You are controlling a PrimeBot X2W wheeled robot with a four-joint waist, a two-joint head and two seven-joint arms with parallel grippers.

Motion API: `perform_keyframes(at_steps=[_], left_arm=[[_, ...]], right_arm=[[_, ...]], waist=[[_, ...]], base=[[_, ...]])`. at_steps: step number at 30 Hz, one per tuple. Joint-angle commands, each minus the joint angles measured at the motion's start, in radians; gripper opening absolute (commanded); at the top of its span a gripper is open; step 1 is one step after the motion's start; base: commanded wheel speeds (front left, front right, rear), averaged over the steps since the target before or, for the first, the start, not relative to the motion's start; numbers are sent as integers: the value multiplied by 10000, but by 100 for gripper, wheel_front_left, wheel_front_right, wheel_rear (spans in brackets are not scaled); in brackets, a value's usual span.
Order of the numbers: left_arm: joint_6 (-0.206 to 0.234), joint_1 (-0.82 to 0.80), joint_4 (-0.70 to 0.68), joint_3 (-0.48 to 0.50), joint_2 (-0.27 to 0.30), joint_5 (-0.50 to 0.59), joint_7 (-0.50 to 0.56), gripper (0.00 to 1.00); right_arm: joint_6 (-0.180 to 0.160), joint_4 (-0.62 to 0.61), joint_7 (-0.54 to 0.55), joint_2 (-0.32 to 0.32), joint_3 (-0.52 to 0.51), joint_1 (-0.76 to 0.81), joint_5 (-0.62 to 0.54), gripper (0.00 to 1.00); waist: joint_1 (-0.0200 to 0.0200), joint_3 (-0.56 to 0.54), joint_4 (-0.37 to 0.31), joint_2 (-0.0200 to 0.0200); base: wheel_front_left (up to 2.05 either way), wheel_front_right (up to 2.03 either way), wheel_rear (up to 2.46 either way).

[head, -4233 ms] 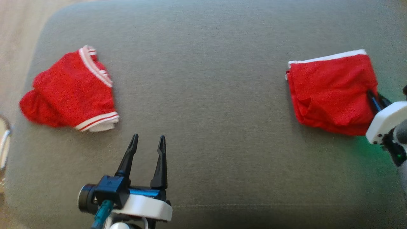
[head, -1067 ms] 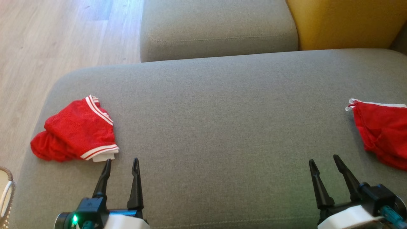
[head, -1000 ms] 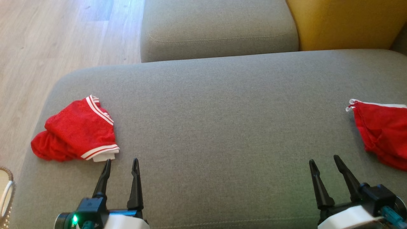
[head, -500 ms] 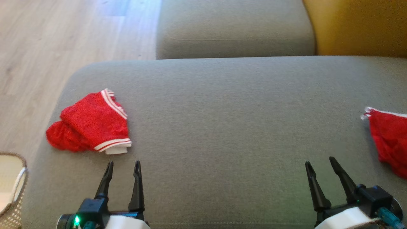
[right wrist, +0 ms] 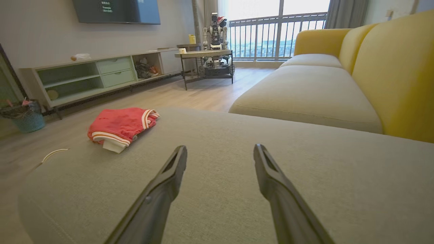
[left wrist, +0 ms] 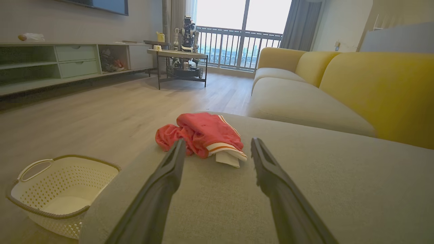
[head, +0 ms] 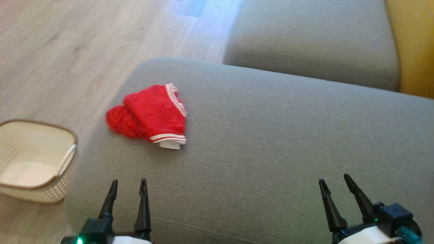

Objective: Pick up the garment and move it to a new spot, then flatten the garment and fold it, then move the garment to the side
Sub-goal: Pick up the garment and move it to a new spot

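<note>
1 pale perforated basket [head: 69, 154] stands on the wood floor [head: 67, 51] at the far left, just beside the rounded end of the grey cushion [head: 271, 142] and lower than its top. On that end of the cushion lies the garment [head: 149, 113], red with white-and-red striped hems. It is bunched and partly folded over itself, and nothing touches it. The left tool [head: 129, 180] hangs over the cushion's near edge, its 2 dark fingers spread apart and empty. In the left wrist view the garment sits just beyond the fingertips, in line with the gap between them, with only bare grey fabric in the way. Bare cushion stretches across the middle. The right tool [head: 334, 179] hangs at the near right, its 2 fingers likewise parted and holding nothing, well apart from the garment. Beyond the cushion runs a sofa seat [head: 315, 44], with a yellow backrest [head: 415, 51] at the far right.
</note>
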Motion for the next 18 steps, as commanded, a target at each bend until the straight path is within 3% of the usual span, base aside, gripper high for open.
perform_keyframes(at_steps=[1, 7, 18], left_arm=[[-43, -359, -374, 331, -57, 80, -49, 100], [-91, -228, -485, 492, -55, 153, -49, 100], [39, -301, -768, 467, -57, -45, -49, 100]], right_arm=[[-4, -296, -93, -110, 235, -206, 48, 100], [-4, -258, -93, -110, 501, -320, -31, 100], [-4, -62, -93, -110, 758, -530, -341, 100]], waist=[[0, -117, 483, -1], [0, -47, 1118, -1], [0, 336, 1459, -1]], base=[[0, 0, 0], [0, 0, 0], [0, 0, 0]])
